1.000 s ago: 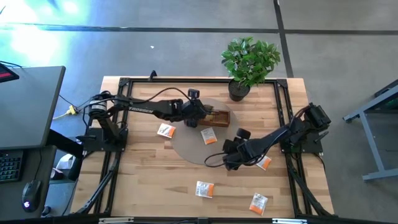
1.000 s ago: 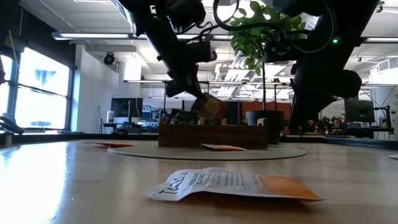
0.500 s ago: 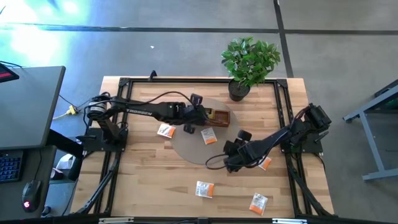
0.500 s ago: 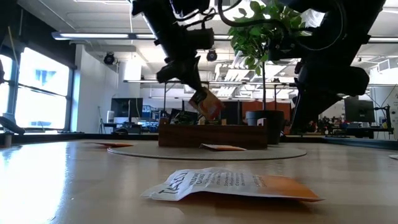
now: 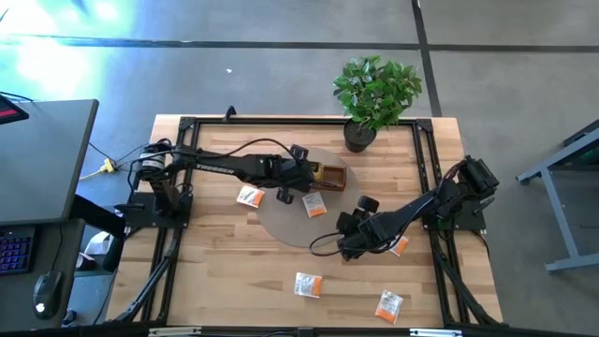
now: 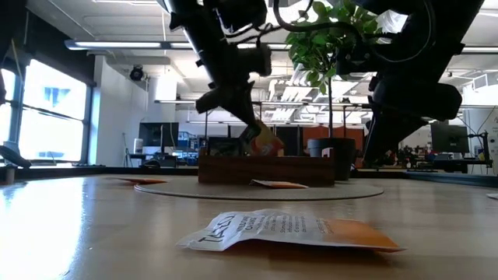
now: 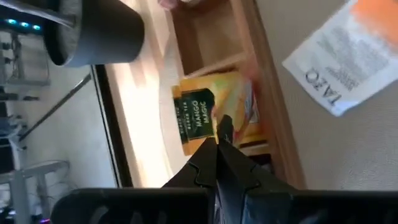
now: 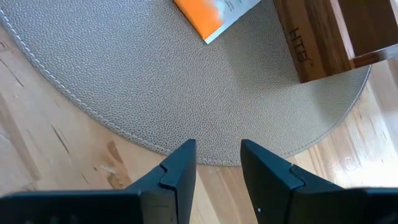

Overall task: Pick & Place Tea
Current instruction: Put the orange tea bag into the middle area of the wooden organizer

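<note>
A pale, planked wooden tabletop framed by black rails carries a round grey pebbled mat near its middle. On the mat's far part sits a brown wooden tray with straight-walled compartments; a potted plant stands at the far edge. The left end effector is pinched closed on a glossy yellow-orange tea sachet, held tilted over the tray. The right end effector hovers with fingers apart above the mat's near rim. One white-and-orange sachet lies flat on the mat, another beside it, and two more on open wood toward the near edge.
</note>
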Controlling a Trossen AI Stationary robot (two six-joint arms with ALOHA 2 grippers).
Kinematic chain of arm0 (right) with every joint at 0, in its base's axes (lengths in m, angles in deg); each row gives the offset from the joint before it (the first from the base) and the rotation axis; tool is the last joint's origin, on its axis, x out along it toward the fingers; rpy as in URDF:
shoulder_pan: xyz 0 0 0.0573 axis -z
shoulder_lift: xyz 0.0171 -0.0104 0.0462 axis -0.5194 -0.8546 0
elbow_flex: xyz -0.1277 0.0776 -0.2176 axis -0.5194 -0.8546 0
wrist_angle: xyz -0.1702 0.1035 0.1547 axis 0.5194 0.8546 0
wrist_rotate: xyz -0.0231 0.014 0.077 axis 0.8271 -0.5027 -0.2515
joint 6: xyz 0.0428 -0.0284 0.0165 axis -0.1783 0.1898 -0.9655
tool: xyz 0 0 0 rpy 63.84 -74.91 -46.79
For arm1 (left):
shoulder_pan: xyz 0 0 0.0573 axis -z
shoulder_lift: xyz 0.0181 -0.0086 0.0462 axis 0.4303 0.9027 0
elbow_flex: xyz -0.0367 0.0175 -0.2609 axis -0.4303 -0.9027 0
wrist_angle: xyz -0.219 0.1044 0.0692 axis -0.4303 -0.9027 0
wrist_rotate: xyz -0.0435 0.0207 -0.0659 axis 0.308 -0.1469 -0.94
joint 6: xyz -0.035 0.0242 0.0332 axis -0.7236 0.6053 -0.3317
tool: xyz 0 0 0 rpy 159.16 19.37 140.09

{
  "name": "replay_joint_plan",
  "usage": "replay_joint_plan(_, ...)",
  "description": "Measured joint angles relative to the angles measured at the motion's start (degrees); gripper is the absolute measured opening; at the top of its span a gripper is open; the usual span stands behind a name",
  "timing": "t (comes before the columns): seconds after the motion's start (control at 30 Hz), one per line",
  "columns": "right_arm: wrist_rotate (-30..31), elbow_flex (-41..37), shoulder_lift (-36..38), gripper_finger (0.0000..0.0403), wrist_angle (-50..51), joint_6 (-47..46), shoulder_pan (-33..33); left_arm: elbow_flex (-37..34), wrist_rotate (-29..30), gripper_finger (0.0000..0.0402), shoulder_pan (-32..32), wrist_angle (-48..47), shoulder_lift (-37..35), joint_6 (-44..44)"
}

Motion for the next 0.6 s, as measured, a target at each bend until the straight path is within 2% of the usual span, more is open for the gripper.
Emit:
replay_joint_plan(0.2,0.0,0.0,0.0,0.0124,-0.4,0.0,0.0,-0.1,0.8,0.0,0.0,1.7,2.2,4.4)
replay_joint_plan(0.33,0.1,0.0,0.0,0.0124,-0.5,0.0,0.0,0.0,4.9,0.0006,0.0,4.3,2.3,4.7)
replay_joint_plan(0.6,0.4,0.0,0.0,0.0124,-0.8,0.2,0.0,1.0,6.4,0.007,0.0,5.2,2.7,4.7)
